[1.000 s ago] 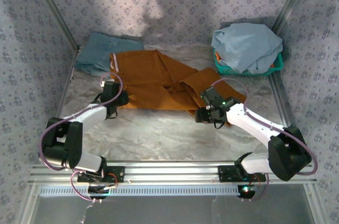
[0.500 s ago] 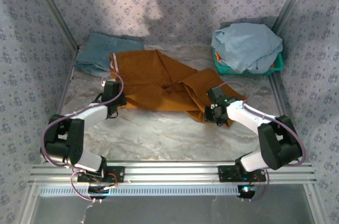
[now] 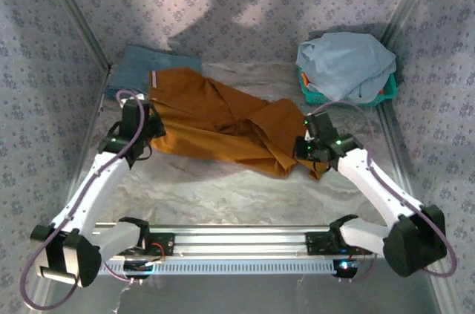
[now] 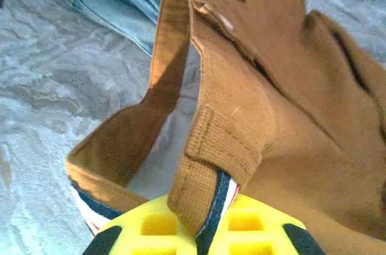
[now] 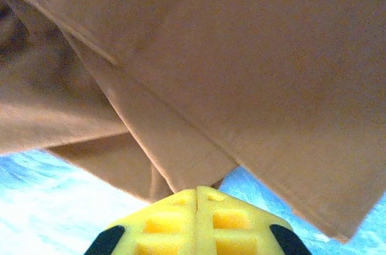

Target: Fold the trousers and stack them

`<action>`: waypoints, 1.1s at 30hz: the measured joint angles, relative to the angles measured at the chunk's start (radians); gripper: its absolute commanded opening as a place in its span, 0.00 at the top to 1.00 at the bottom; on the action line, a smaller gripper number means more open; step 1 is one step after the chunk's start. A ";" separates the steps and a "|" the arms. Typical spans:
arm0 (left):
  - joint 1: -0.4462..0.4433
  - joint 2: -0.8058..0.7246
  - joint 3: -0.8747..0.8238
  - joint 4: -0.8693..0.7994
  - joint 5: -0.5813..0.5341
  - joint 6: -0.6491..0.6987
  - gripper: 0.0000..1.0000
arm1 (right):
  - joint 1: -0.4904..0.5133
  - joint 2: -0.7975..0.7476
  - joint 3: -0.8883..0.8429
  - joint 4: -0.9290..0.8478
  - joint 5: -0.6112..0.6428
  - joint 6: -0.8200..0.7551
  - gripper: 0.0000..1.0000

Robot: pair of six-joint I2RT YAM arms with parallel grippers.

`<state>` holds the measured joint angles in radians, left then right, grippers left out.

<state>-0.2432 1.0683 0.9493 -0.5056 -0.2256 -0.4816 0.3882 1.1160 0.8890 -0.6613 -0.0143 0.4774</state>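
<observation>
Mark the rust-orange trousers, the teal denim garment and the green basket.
rust-orange cloth trousers point(image 3: 200, 106), top view, seat panel
teal-blue denim garment point(image 3: 141, 65), top view, middle
green plastic basket point(image 3: 310, 91), top view, left corner

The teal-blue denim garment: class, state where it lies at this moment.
In the top view the teal-blue denim garment lies at the far left corner of the table, just behind the waist end of the trousers.
</observation>
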 measured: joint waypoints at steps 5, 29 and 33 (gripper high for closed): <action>0.000 0.001 0.153 -0.168 0.000 -0.002 1.00 | -0.034 -0.105 0.093 -0.074 0.003 -0.019 1.00; 0.082 -0.124 0.058 -0.313 0.012 -0.141 0.20 | -0.024 -0.045 -0.043 -0.030 -0.080 0.047 0.37; -0.040 0.045 0.028 -0.158 0.039 -0.185 0.19 | -0.021 0.002 -0.098 0.016 -0.087 0.085 0.33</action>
<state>-0.2832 1.1130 0.9775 -0.6632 -0.1867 -0.6670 0.3668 1.1179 0.7914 -0.6449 -0.1013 0.5629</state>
